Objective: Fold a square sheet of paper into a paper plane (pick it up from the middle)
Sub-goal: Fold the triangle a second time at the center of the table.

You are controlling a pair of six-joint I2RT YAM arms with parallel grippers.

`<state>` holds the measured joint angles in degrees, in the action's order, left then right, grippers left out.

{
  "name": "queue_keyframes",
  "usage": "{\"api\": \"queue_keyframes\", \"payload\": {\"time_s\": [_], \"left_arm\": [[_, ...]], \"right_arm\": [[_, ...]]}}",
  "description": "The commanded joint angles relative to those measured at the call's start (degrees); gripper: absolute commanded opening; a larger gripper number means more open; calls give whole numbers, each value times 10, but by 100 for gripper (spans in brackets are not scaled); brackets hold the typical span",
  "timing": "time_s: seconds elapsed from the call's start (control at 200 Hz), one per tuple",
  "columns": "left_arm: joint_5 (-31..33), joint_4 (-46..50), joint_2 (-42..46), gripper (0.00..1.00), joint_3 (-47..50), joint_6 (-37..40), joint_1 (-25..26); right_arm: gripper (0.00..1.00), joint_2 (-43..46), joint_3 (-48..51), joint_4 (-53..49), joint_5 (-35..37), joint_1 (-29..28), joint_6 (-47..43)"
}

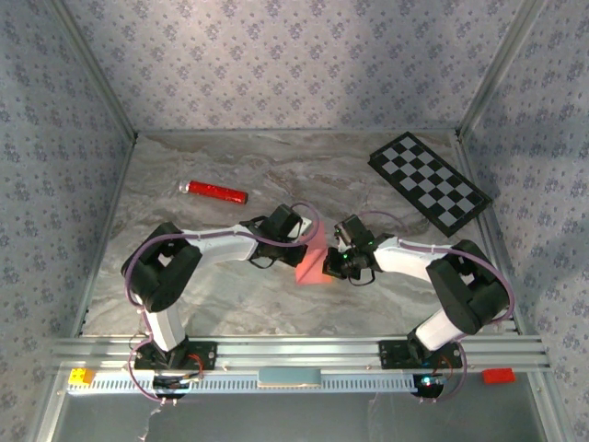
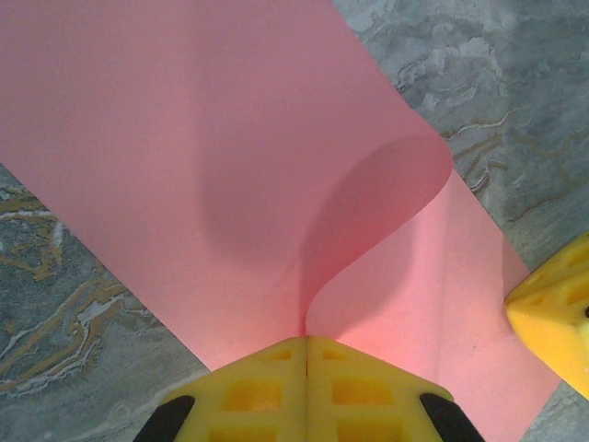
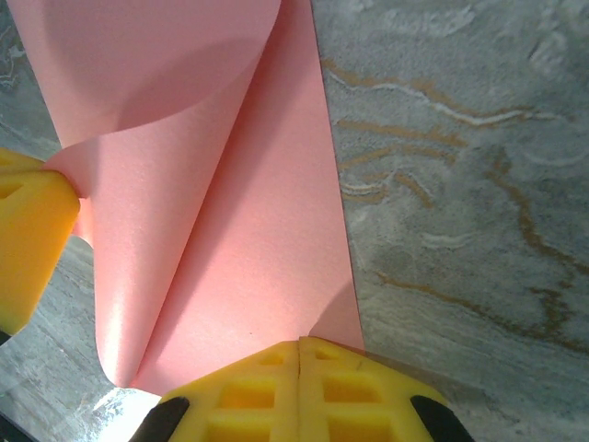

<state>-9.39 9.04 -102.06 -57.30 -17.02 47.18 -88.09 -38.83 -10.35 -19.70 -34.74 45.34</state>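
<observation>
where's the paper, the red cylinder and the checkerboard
paper (image 1: 315, 265), top view, middle of the visible pink patch
red cylinder (image 1: 217, 192), top view, mid-length of its body
checkerboard (image 1: 429, 182), top view, centre of the board

You find no legible text, label, brand or number anywhere here. The square sheet of paper (image 2: 184, 138) is plain pink, the checkerboard (image 1: 429, 182) carries just black and white squares, and the red cylinder (image 1: 213, 191) is too small to read.
</observation>
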Motion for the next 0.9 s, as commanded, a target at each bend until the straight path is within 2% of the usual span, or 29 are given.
{"api": "queue_keyframes", "payload": {"time_s": [0.0, 0.895], "left_arm": [[8, 7, -11, 0, -11, 6, -3], [16, 12, -19, 0, -15, 5, -4]], "right_arm": [[2, -12, 5, -45, 25, 3, -13], [2, -12, 5, -51, 27, 5, -13]]}}
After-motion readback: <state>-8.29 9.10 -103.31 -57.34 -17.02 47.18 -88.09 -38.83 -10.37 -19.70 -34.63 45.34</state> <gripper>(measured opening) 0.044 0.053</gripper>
